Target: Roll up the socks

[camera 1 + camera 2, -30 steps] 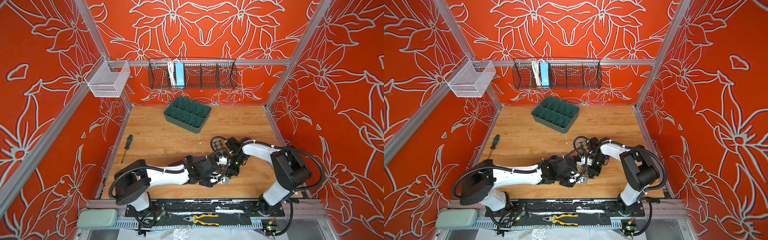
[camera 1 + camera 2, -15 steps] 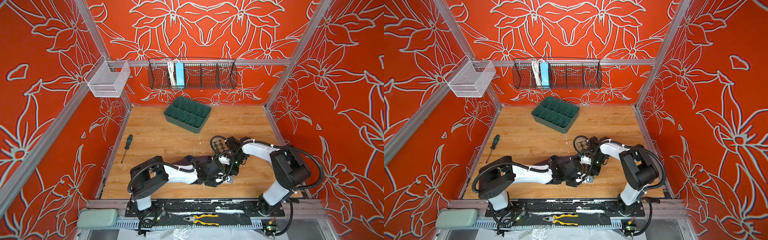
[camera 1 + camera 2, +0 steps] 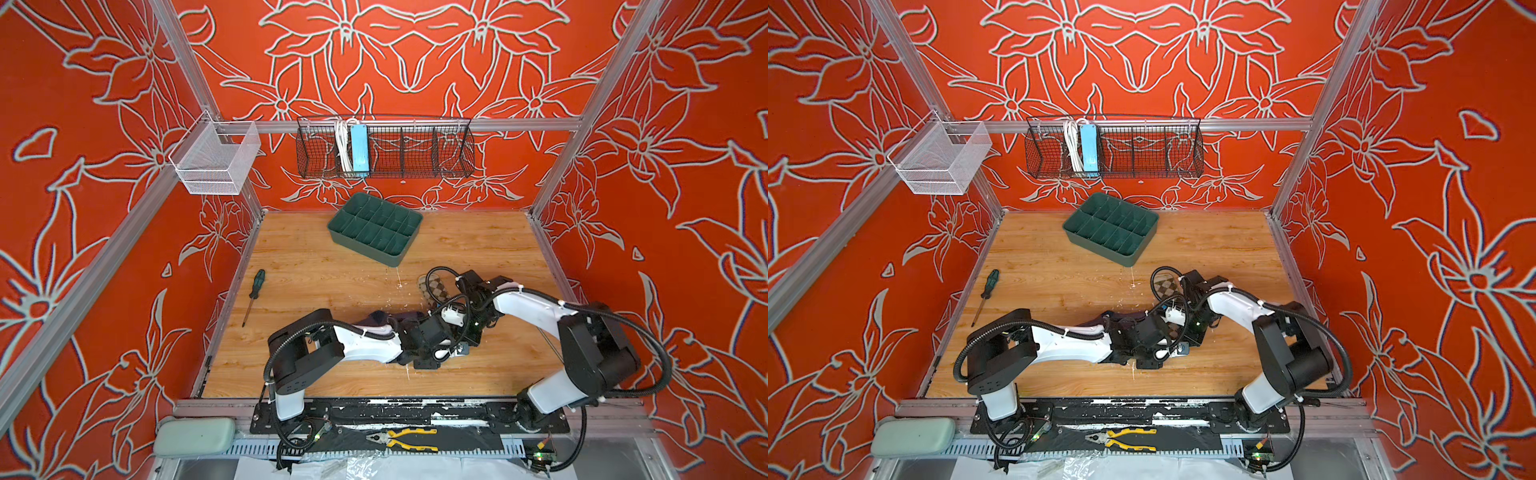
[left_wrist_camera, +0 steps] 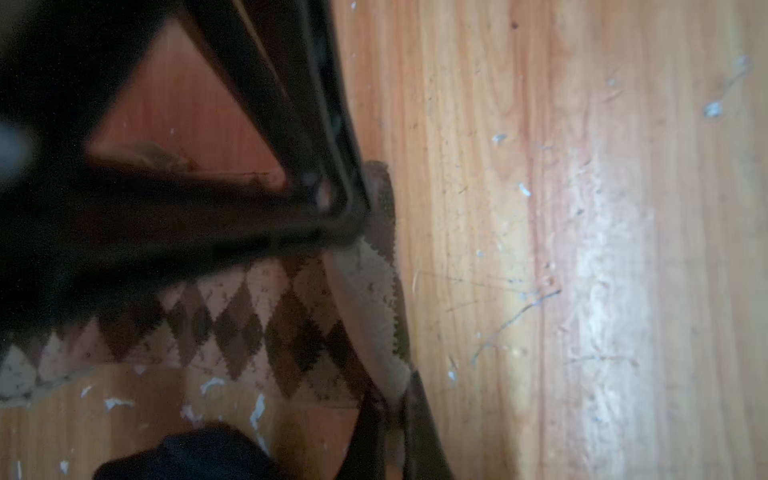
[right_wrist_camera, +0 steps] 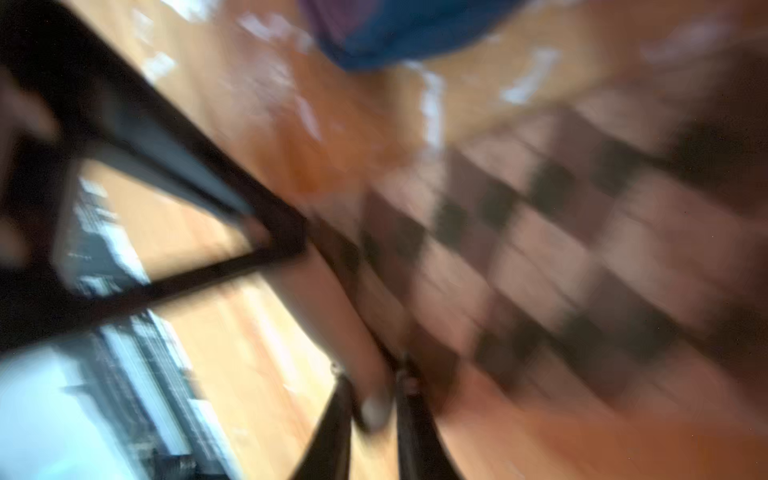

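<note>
Both arms meet low over the wooden table (image 3: 316, 274), toward its front right. The beige argyle sock (image 4: 266, 316) lies on the wood there, and in both top views only a patch of it shows past the right arm's wrist. The left gripper (image 4: 390, 401) is pinched together on the sock's pale edge. The right gripper (image 5: 372, 395) has a pale strip of the sock between its jaws, but the view is too smeared for me to tell whether it grips. The purple sock (image 3: 380, 319) lies bunched just behind the left forearm. A green divided tray (image 3: 374, 226) sits well back, and a screwdriver (image 3: 253, 297) lies off to the left.
</note>
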